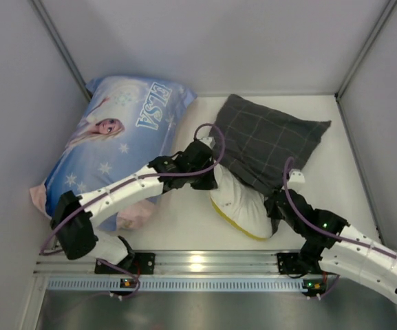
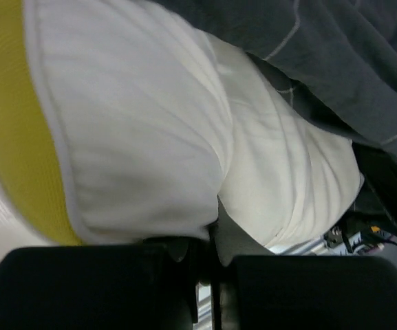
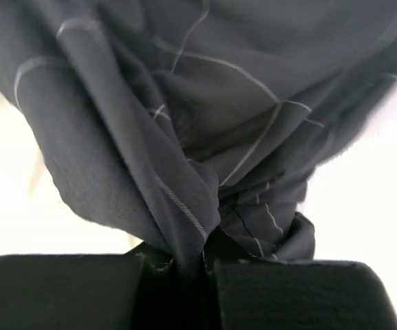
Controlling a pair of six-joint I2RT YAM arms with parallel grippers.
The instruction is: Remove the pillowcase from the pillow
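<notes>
**Claw state**
- The left claw (image 1: 212, 180) is pressing its fingers (image 2: 102, 289) together on a fold of the pillow (image 1: 243, 203). In the left wrist view, the white quilted fabric is bunching into the narrow slot between them.
- The right claw (image 1: 275, 206) is pinching the pillowcase (image 1: 267, 141). In the right wrist view, a gathered bundle of the dark checked cloth is running down between its two black fingers (image 3: 287, 295), which are sitting tight together.

**Position of the task items**
- The pillow is lying on the tabletop (image 1: 177, 227), right of centre, between the two claws.
- Its near end is showing bare outside the pillowcase, with the yellow piping (image 1: 238, 227) curving along the near edge.
- Its far end is sitting inside the pillowcase.
- The pillowcase is covering that far end and is spreading toward the far right corner of the tabletop. Its open edge is lying across the white fabric.
- In the left wrist view, the dark cloth is overlapping the top right of the pillow.

**Surroundings**
- A blue ELSA pillow (image 1: 122, 137) is resting at the far left against the wall, apart from the pillowcase.
- In the top view, the left arm (image 1: 122, 192) is crossing in front of the near part of that pillow.
</notes>
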